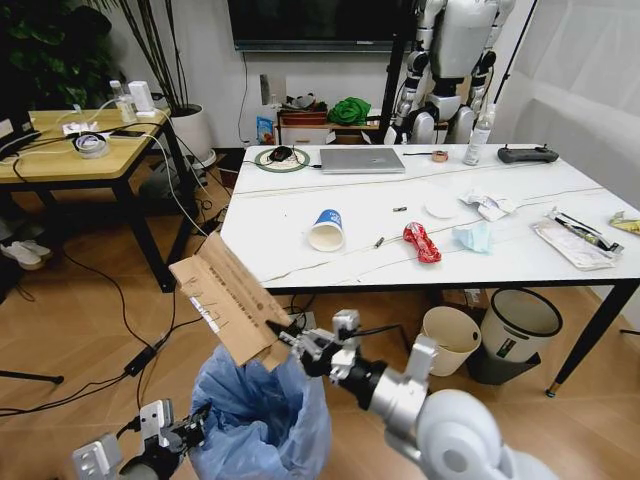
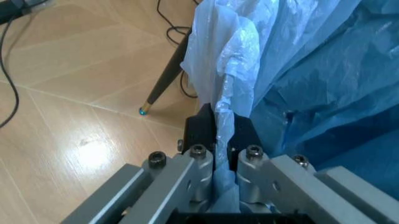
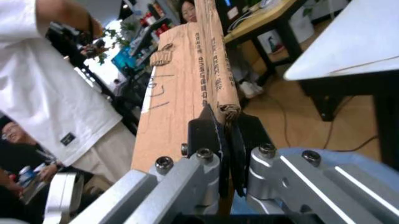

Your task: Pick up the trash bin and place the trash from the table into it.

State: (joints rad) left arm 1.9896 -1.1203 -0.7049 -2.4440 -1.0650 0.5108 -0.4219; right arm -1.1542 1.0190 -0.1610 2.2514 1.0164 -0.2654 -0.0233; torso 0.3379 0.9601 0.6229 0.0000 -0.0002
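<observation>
From my head view, my right gripper [image 1: 290,340] holds the stiff brown folded cardboard [image 1: 228,307] over the crinkled blue-bagged trash bin [image 1: 262,420], in front of the glossy white table [image 1: 300,215].

At my left wrist, my left gripper [image 2: 224,128] pinches the bag's thin rim.

At my right wrist, my pads clamp the cardboard's edge.

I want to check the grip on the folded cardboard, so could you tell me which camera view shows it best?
The right wrist view: the right gripper is shut on the cardboard's lower edge, seen close up. The head view shows the whole cardboard tilted above the trash bin. The left wrist view shows the bin's bag.
</observation>
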